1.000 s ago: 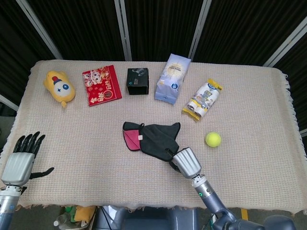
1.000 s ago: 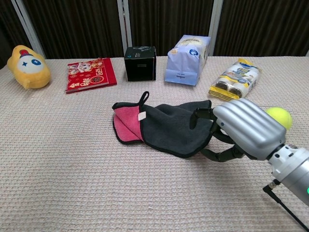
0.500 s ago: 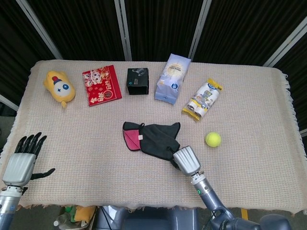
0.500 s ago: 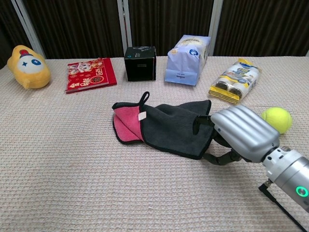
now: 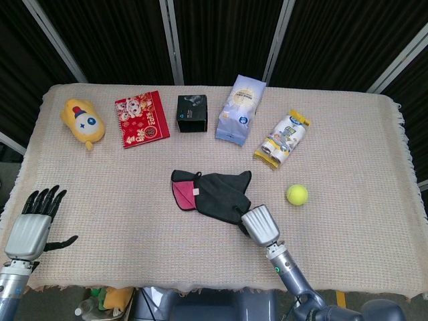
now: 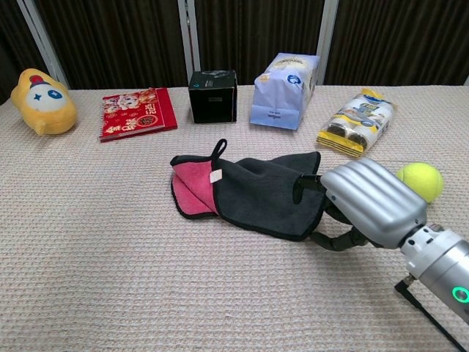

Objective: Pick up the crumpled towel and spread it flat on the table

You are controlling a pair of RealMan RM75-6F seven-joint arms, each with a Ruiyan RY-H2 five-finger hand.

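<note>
Our right hand (image 6: 370,205) curls its fingers onto the towel (image 6: 249,192) edge, grip unconfirmed, so lifting and spreading on the bench (image 6: 110,242) remain.

Dark towel (image 5: 217,194) – pink lining showing, crumpled, mid-table

Beige woven table (image 5: 374,154), dark slatted wall (image 5: 221,33)

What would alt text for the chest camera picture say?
A metal right hand touches the right edge of a crumpled black-and-pink towel on a beige tablecloth. Behind lie a yellow plush toy, red booklet, black box, two snack bags and a tennis ball.
</note>
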